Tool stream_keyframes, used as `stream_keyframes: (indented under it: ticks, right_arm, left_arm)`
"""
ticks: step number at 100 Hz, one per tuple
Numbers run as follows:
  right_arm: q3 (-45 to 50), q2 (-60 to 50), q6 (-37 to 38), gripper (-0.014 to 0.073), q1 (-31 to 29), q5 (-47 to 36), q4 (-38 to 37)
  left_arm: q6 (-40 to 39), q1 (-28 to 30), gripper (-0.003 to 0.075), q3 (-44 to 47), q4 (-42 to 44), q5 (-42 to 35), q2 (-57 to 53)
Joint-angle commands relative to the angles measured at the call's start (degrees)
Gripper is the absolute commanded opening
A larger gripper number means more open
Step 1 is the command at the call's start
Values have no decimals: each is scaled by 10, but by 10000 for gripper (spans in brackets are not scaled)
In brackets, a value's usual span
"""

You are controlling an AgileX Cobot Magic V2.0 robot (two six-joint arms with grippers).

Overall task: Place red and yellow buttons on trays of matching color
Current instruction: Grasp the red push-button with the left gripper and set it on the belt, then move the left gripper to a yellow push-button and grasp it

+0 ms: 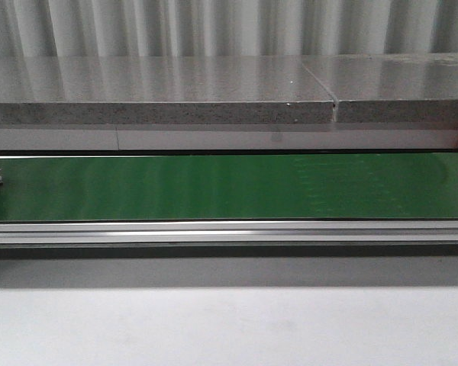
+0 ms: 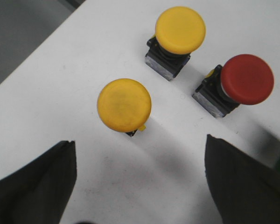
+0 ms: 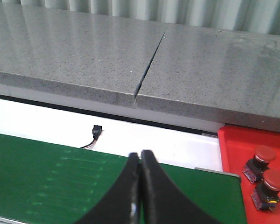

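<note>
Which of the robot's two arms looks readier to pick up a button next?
The left. Its gripper hangs open over three loose buttons, the nearest yellow button just ahead of its fingers. The right gripper is shut above the green belt.

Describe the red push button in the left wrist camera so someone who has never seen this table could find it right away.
Start at the white tabletop under the open left gripper, where three mushroom-head push buttons stand. Two have round yellow caps, the nearer yellow button and the farther yellow button. The red button stands beside the farther yellow one, on a grey square base, and is the only one with a red cap.
</note>
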Motion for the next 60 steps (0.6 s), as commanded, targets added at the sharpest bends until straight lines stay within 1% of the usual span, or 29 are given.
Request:
stream_keyframes:
  ticks: [1, 34, 47, 60]
  right_arm:
    - [-15, 0, -4, -69, 0, -30, 17]
    - [-15, 0, -4, -69, 0, -30, 17]
    - [-15, 0, -4, -69, 0, -30, 17]
    - [-15, 0, -4, -69, 0, -30, 17]
  left_arm:
    - [-5, 4, 544, -27, 3, -32, 0]
    - [-5, 5, 544, -80, 20, -37, 62]
    - [-5, 5, 544, -101, 26, -24, 88]
    - [-5, 5, 544, -106, 29, -30, 109]
